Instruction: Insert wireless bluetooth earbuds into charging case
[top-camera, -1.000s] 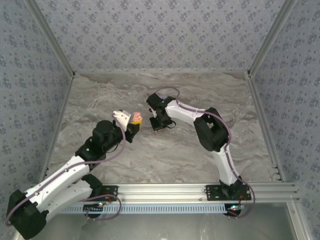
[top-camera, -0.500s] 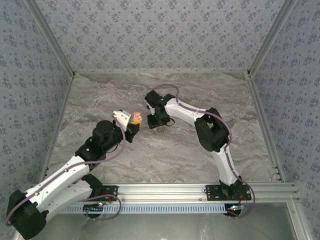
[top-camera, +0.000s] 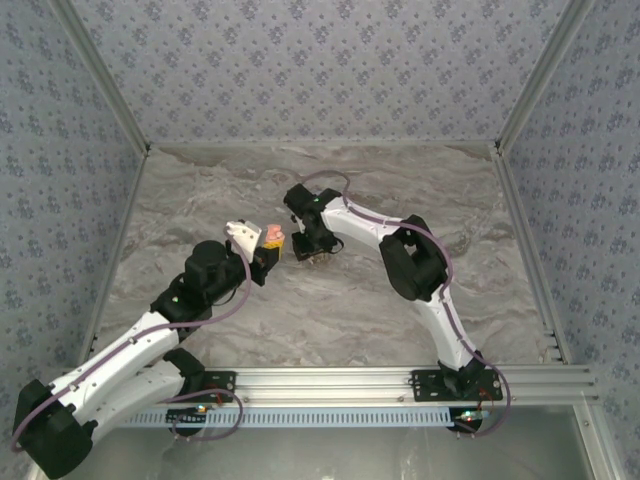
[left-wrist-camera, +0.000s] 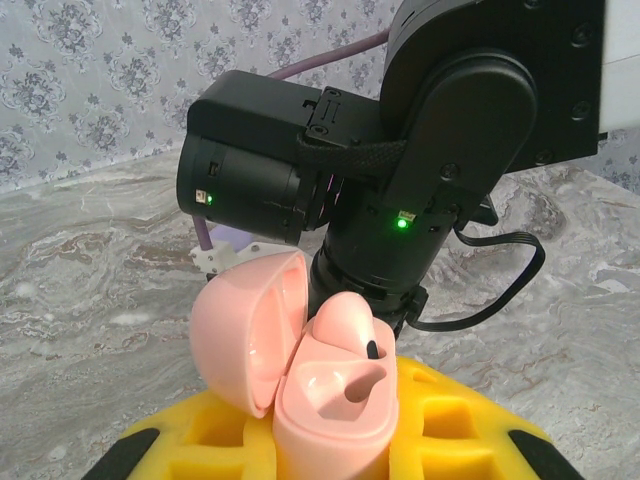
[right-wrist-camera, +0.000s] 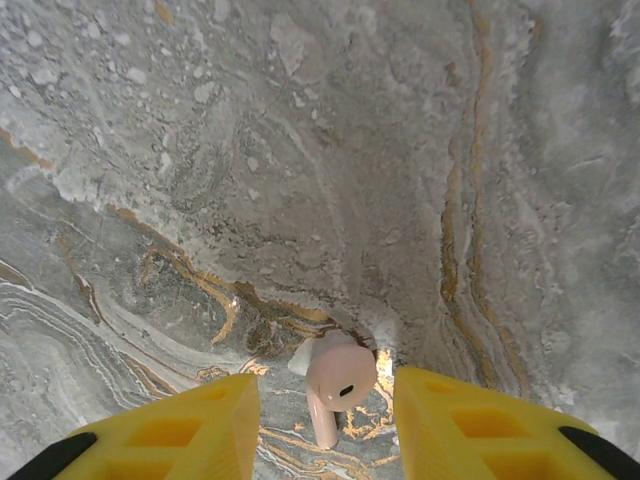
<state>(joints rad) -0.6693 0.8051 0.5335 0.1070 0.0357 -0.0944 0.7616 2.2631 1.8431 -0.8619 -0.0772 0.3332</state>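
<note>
Flowery grey walls (top-camera: 300, 60) stand around a marble tabletop (top-camera: 200, 200). From above, the two arms meet near the middle. The left arm stretches low from the near left corner, and the right arm bends like an elbow and points down.

The left wrist camera gives a close look. The left end effector (top-camera: 268, 243) is clamped on a pink charging case (left-wrist-camera: 335, 400). Its lid (left-wrist-camera: 240, 330) is flipped open, and one earbud (left-wrist-camera: 345, 318) sits inside.

The right wrist camera shows the other earbud (right-wrist-camera: 338, 375) lying on the tabletop. It is between the yellow fingers (right-wrist-camera: 190, 425) of the right end effector (right-wrist-camera: 325, 395), which are apart and not touching it.
</note>
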